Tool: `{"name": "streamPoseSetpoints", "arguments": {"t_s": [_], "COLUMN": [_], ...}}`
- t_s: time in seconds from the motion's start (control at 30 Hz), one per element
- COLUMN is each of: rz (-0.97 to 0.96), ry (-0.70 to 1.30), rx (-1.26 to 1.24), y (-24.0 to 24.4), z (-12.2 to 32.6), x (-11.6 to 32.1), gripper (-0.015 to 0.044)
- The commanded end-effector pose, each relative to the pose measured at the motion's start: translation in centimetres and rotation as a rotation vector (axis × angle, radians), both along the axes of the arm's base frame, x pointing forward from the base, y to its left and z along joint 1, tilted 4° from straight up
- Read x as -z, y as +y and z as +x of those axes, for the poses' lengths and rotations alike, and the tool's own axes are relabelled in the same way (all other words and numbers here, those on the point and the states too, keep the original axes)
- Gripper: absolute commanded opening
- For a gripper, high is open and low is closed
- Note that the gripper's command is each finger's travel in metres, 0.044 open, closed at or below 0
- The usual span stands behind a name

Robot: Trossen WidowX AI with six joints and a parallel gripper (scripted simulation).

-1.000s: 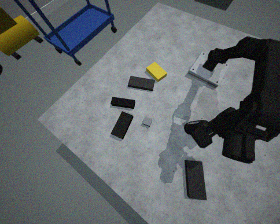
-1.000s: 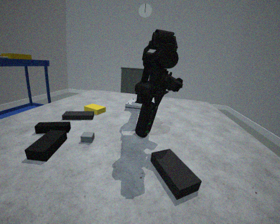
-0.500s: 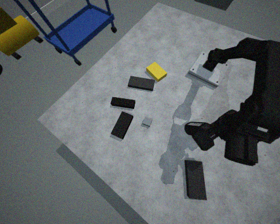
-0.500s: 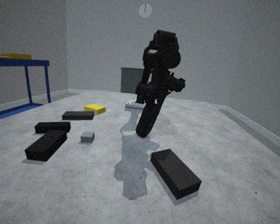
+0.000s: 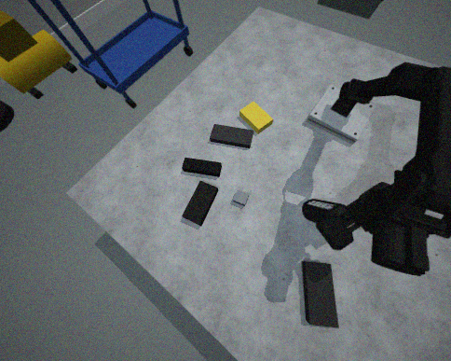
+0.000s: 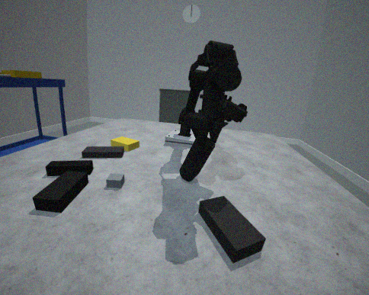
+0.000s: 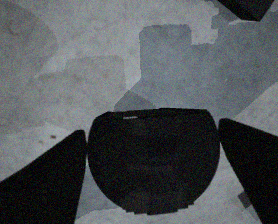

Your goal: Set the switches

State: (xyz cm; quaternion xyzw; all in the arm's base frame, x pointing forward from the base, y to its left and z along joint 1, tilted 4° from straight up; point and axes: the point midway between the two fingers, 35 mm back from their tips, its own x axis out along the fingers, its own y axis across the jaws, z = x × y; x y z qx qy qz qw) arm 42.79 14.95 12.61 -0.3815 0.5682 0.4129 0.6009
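The dark controller unit is up off the bench, between the fingers of my gripper. In the exterior view it hangs tilted, its lower end above the bench. A pale strip with small marks shows on the unit in the top view; the marks are too small to read. In the wrist view the unit is a black rounded shape, with a finger at each side. No green switch end shows. The switch positions cannot be told.
Dark blocks lie to the left, near a small grey block and a yellow block. Another dark block lies near the front. My arm's white base plate is at the back.
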Motion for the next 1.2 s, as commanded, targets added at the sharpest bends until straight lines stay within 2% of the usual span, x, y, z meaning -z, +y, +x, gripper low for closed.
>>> {"name": "streamPoseSetpoints", "arguments": {"t_s": [0.0,1.17], "rz": [-0.001,0.004], "ry": [0.023,0.014], "rx": [0.007,0.007], "y": [0.4,2.7], "z": [0.1,1.0], "x": [1.1,2.3], "gripper": [0.0338,0.0338]}}
